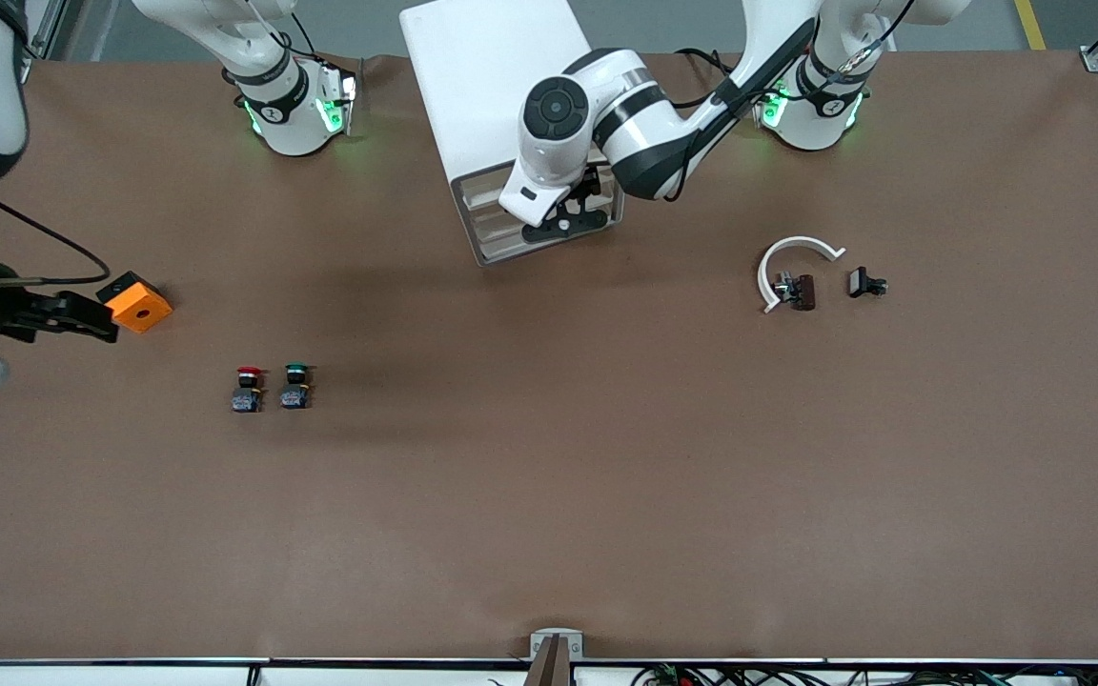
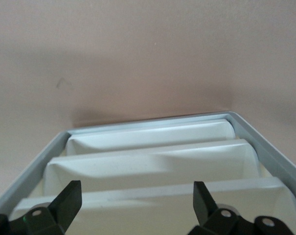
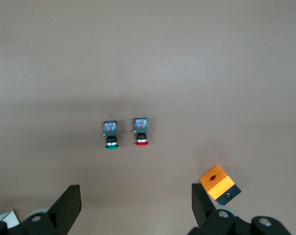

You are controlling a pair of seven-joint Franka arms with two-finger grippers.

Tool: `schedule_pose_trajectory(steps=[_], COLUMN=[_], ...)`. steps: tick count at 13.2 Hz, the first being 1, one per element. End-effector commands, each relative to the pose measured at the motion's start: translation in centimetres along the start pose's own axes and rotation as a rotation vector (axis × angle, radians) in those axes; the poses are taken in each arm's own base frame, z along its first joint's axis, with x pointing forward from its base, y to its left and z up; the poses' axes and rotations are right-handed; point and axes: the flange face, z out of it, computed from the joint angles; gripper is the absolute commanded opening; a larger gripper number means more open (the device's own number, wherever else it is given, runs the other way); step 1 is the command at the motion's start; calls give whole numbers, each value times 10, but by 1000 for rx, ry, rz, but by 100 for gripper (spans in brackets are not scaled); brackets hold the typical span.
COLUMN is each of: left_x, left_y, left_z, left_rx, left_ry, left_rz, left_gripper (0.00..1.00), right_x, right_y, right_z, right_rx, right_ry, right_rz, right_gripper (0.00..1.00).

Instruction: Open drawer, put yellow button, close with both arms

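Uppermost cream-fronted white drawer [image 2: 245, 188] looks light, rigid and slick, so hook its front lip; left gripper [image 2: 136, 191] hangs released over it, while right gripper [image 3: 135, 196] waits released over the brown table [image 3: 187, 58].

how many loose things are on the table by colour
red button: 1
green button: 1
orange block: 1
white clip: 1
dark small parts: 2
total: 6
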Motion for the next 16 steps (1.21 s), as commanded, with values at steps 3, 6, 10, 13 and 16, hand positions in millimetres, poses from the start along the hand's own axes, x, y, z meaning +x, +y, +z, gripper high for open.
schedule_pose_trajectory(steps=[3,6,10,13,16], left_x=[-19,-19,66,149,211], left_y=[10,12,-8,-50,-108], left_z=[24,16,-32,-83,-134], left_rx=[26,8,-79,-145,-199], left_ry=[-76,-82,-34,58,141], left_rz=[-44,-80,-184,-288,-358], left_gripper=[100,100,100,100,100], right_x=[-18,-50,-86,-104,-115], right_y=[15,26,25,24,22], right_z=[-18,-42,-62,-60,-64], right_rx=[11,16,20,39,46], right_ry=[-41,-26,2,31,59], right_rz=[32,48,47,49,48], right_gripper=[100,100,100,100,100])
